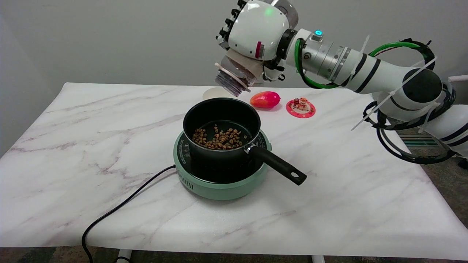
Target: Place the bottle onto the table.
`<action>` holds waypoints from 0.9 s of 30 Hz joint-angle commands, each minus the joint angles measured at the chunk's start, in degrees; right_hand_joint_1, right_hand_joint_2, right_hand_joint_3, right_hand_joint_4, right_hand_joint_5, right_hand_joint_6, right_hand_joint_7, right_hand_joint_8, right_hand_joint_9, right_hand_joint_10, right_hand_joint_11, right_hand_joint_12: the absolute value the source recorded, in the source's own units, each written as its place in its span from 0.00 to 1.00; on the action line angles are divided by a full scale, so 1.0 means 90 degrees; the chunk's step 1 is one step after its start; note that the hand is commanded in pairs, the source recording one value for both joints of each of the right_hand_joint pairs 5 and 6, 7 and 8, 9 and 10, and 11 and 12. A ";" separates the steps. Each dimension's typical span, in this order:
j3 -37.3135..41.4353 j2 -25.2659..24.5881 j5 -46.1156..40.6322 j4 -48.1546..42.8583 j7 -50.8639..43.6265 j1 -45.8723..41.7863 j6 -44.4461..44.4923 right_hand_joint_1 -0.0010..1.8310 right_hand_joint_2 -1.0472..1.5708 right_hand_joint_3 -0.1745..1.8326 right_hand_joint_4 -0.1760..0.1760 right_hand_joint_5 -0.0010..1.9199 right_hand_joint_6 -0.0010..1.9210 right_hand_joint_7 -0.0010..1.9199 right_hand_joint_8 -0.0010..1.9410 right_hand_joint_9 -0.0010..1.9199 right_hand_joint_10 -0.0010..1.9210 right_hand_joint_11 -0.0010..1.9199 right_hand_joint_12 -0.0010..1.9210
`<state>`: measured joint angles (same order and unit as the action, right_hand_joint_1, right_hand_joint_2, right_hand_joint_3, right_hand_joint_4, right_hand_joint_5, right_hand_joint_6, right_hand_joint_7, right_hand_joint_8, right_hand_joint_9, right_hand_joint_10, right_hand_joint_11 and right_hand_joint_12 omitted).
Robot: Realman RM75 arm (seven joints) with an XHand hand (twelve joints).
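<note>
My right hand (256,34) hangs in the air above the far rim of the black pot (221,126). It grips a clear plastic bottle (234,77), tilted with its open neck pointing down and to the left. Most of the bottle is hidden behind the hand's white back; only the neck below and a bit of the base above show. A few brown nuts show by the neck. The marble table (91,146) lies well below the bottle.
The pot holds brown nuts and sits on a green hotplate (223,182), its handle (279,166) pointing to the lower right. A black cable (120,208) runs off the front edge. Behind the pot lie a pale lid (215,93), a red fruit (265,99) and a pink coaster (300,107).
</note>
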<state>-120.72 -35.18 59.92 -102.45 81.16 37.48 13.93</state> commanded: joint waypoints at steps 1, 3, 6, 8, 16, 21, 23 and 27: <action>0.1842 -0.0217 -0.3133 -0.0085 0.0799 -0.1572 -0.0545 0.82 0.75 0.39 0.50 0.99 0.99 0.98 0.97 0.67 0.67 0.62 0.62; 0.2233 -0.0217 -0.3146 -0.0085 0.0985 -0.1912 -0.0634 0.82 0.75 0.39 0.50 0.98 0.98 0.98 0.97 0.67 0.67 0.62 0.62; 0.2998 -0.0215 -0.3329 -0.0070 0.1530 -0.2548 -0.0744 0.83 0.74 0.39 0.50 0.97 0.97 0.97 0.96 0.67 0.67 0.62 0.62; 0.2920 -0.0058 -0.3039 -0.1219 0.2497 -0.2985 -0.0678 0.83 0.74 0.39 0.50 0.97 0.97 0.97 0.96 0.67 0.67 0.62 0.62; 0.5733 -0.1110 -0.5685 0.0756 0.1603 -0.4950 -0.0268 0.83 0.75 0.39 0.50 0.98 0.98 0.98 0.97 0.67 0.67 0.63 0.62; 0.6372 -0.1641 -0.6757 0.1993 0.1602 -0.5387 0.1120 0.82 0.79 0.36 0.50 1.00 1.00 0.99 0.98 0.69 0.69 0.64 0.64; 0.6330 -0.1732 -0.7303 0.2579 0.1612 -0.5401 0.1632 0.81 0.81 0.34 0.50 1.00 1.00 1.00 0.99 0.69 0.69 0.65 0.65; 0.5945 -0.1710 -0.8114 0.3792 0.1620 -0.5283 0.2827 0.81 0.82 0.34 0.50 1.00 1.00 1.00 0.99 0.70 0.70 0.65 0.65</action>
<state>-83.59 -41.32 19.86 -97.05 92.61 5.79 12.69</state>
